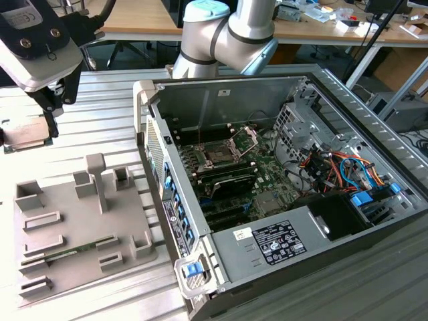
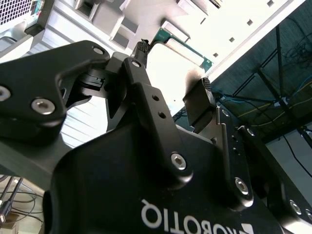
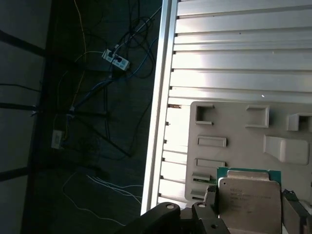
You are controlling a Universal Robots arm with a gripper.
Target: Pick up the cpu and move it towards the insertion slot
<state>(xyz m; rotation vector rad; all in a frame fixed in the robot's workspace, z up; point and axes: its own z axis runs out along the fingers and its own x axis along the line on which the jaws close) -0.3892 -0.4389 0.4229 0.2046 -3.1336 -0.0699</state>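
My gripper (image 1: pixel 27 130) is at the exterior view's far left, over the slatted table beyond the grey tray, and is shut on the cpu (image 1: pixel 23 136), a small flat square chip with a pale metal top. In the first wrist view the cpu (image 3: pixel 248 195) sits between my gripper's (image 3: pixel 251 201) black fingers, its green edge showing. The second wrist view shows that green edge (image 2: pixel 183 45) clamped between the fingertips (image 2: pixel 141 48). The insertion slot (image 1: pixel 217 155), a dark square socket with its wire-framed plate raised, lies inside the open computer case, well to the exterior view's right of the gripper.
The grey tray (image 1: pixel 80 227) with upright holders lies near the table's front and holds a long green memory stick (image 1: pixel 67 253). The open computer case (image 1: pixel 281 200) has tall metal walls, cables and drive bays. The arm's base (image 1: pixel 221 33) stands behind the case. The table edge (image 3: pixel 161 122) drops to a floor with cables.
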